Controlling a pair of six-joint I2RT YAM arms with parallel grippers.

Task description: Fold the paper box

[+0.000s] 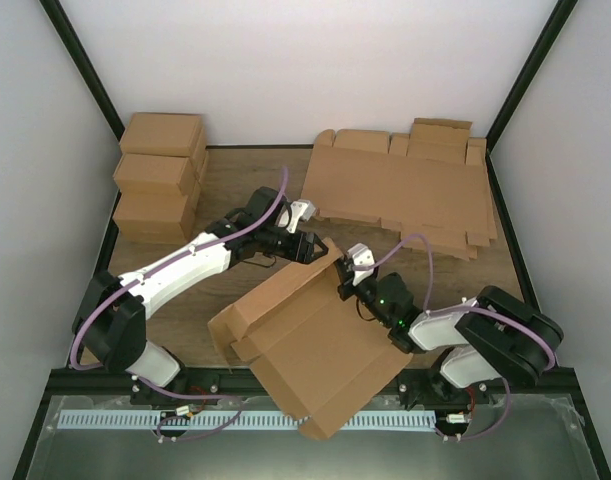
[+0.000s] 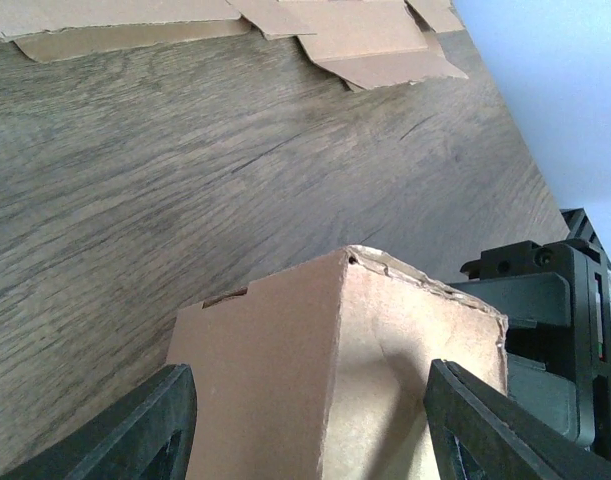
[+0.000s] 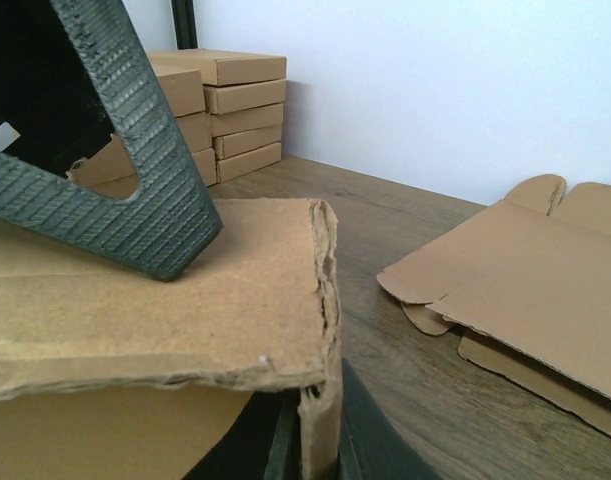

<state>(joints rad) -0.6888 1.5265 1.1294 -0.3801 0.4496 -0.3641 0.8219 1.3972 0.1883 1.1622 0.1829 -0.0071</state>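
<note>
Wooden desk (image 1: 240, 185) carries everything. Biggest item is a sheaf of flat cardboard blanks (image 1: 405, 195), lying well beyond the right fingers (image 1: 345, 283) at the far right of the desk, with flaps and tabs sticking out along its edges. Next is the paper box (image 1: 315, 340), brown die-cut cardboard, partly folded. It sits between and nearer than both sets of fingers, with its far corner raised up to them and its near end hanging past the desk's near edge. One side wall is creased up on the side of the left fingers (image 1: 307, 247). Stacks of finished folded boxes (image 1: 160, 175) stand well off to the far left of the left fingers, by the wall. The left fingers are spread wide and straddle the box's raised far corner. In the left wrist view that corner pokes up between the two dark pads (image 2: 145, 430), and contact with either pad cannot be told. The right fingers are pressed together, pinching the box's ragged top edge. The right wrist view shows a ribbed left finger (image 3: 135, 200) over the top panel and the right fingers on either side of the cardboard edge. The two sets of fingers are near each other at the same corner, apart.
</note>
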